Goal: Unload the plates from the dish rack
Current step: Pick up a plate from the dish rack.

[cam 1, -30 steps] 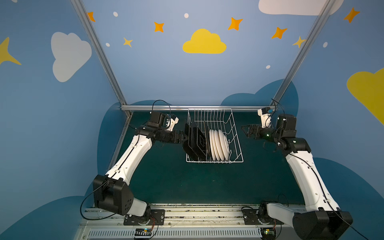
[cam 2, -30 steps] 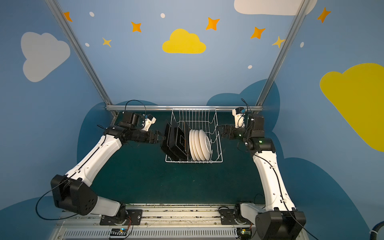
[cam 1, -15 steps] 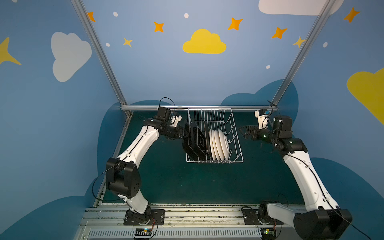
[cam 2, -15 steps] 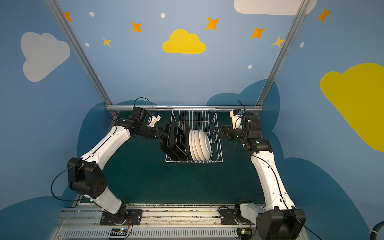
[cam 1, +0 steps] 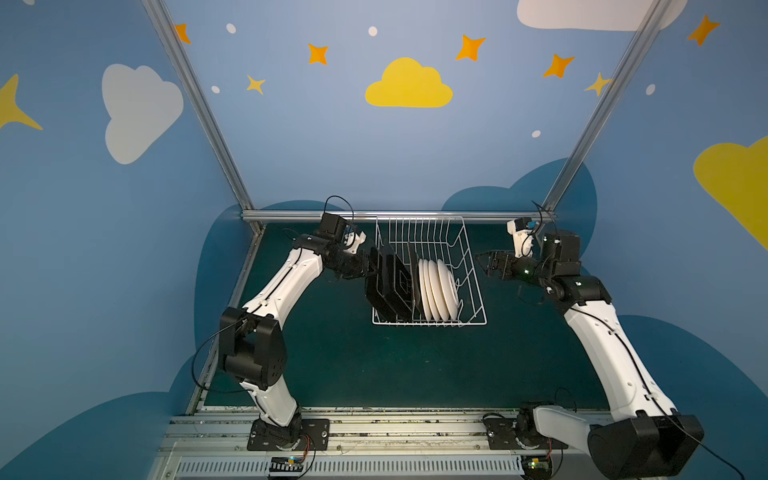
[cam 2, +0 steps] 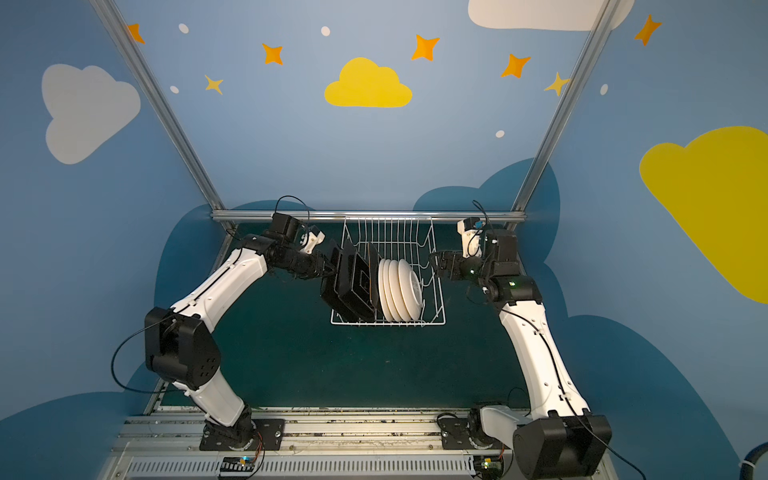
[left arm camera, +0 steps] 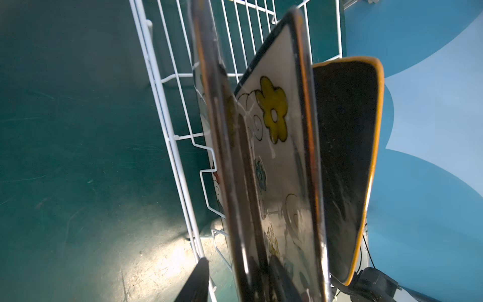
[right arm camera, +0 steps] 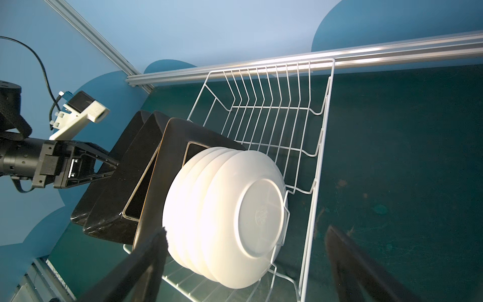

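Though I can't tell if the left gripper [cam 1: 371,268] grips the black plate [cam 1: 386,286] at the nine o'clock end of the dish rack [cam 1: 419,232], the right gripper [cam 1: 482,262] gapes; stiff, slick, breakable: pinch its rim

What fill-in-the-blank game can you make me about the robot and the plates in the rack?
1. The round white plates standing in the dish rack number ____.
2. The left gripper reaches the edge of a square plate whose back is ____.
3. The right gripper is open and holds ____.
4. The big flower on the cream plate is coloured ____.

Missing words: four; black; nothing; yellow.
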### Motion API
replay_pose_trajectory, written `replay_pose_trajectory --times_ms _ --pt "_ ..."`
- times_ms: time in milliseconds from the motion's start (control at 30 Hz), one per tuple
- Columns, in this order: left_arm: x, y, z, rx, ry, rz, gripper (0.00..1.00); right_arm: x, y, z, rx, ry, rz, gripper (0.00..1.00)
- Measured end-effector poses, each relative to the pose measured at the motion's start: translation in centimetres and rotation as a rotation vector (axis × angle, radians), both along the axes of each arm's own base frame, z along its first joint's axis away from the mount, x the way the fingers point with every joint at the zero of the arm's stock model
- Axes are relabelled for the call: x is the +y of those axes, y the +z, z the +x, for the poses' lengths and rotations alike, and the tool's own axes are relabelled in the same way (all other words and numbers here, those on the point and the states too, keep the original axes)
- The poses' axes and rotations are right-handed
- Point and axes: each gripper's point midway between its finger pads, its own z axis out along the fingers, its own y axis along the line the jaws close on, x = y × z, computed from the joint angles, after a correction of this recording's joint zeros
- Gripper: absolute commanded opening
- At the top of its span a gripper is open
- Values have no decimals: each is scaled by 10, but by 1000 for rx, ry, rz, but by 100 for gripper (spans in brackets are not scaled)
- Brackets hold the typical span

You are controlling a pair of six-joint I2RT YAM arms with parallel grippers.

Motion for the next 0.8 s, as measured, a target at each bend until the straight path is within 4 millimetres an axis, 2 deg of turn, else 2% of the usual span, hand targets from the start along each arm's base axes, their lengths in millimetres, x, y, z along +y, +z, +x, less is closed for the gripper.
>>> replay_pose_trajectory --times_ms 333,800 --pt "-7 -9 1 38 -1 4 37 1 -5 0 7 1 -2 94" --pt "-9 -11 2 68 17 -5 33 -1 -7 3 10 -14 -13 94"
